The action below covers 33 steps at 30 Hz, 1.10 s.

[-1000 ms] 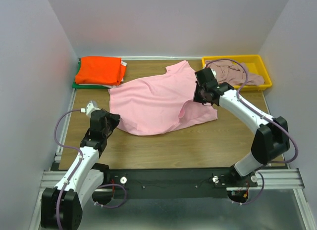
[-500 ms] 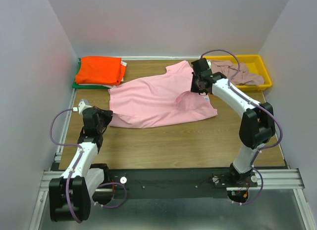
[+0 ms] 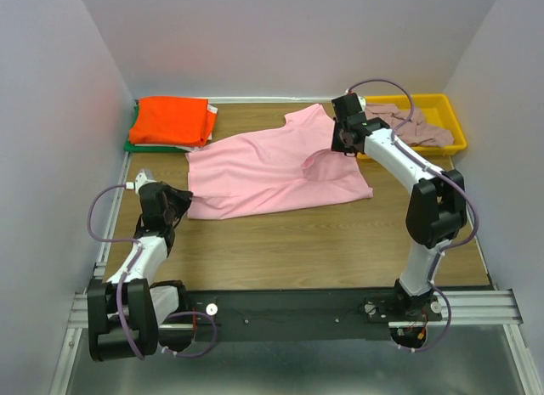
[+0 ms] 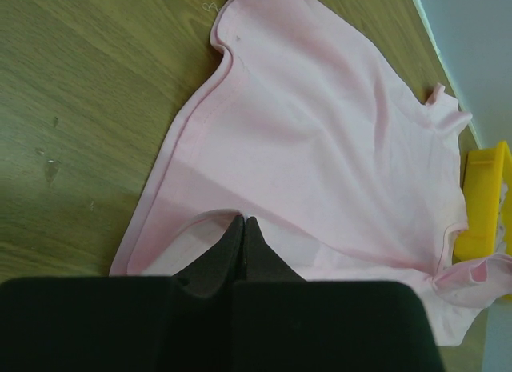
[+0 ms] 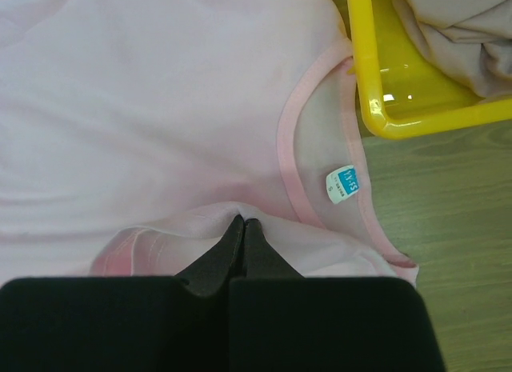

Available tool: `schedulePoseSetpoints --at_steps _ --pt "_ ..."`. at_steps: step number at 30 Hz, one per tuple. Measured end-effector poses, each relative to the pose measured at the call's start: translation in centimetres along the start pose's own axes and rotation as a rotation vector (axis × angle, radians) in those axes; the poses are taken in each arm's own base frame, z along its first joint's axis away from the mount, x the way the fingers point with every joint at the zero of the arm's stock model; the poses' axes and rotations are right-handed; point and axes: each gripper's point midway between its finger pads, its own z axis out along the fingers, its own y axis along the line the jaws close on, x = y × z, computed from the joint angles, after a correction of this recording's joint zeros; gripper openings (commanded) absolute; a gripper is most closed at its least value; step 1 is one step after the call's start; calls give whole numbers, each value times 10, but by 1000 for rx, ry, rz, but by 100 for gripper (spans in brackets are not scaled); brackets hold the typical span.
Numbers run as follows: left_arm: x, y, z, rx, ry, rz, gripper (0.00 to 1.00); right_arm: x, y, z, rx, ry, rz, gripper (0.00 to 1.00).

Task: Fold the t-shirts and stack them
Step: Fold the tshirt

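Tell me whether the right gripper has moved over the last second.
Yes. The right gripper, shut on the pink t-shirt, moved rearward, from below the yellow tray's near-left corner to beside its left end.

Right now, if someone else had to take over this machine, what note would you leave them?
Left gripper: shut on the pink t-shirt, pinching its near-left edge.
Right gripper: shut on the same shirt beside the collar.
The shirt is mid-fold, its near side held up by both grippers.
Done: orange t-shirt folded on a green t-shirt, far left.
To do: fold and stack the pink, then the mauve t-shirt crumpled in the yellow tray.
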Motion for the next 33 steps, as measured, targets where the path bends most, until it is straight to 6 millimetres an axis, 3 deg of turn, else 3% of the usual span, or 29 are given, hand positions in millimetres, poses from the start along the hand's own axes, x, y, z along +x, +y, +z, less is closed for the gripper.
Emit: schedulePoseSetpoints --at_steps 8,17,24,33 --pt "-4 5 4 -5 -5 -12 0 0 -3 14 22 13 -12 0" --pt "-5 10 12 -11 2 -18 0 -15 3 17 13 -16 -19 0" --pt "3 21 23 -39 48 -28 0 -7 3 35 28 15 -36 0" --pt "-1 20 25 -29 39 -20 0 -4 5 50 37 31 -53 0"
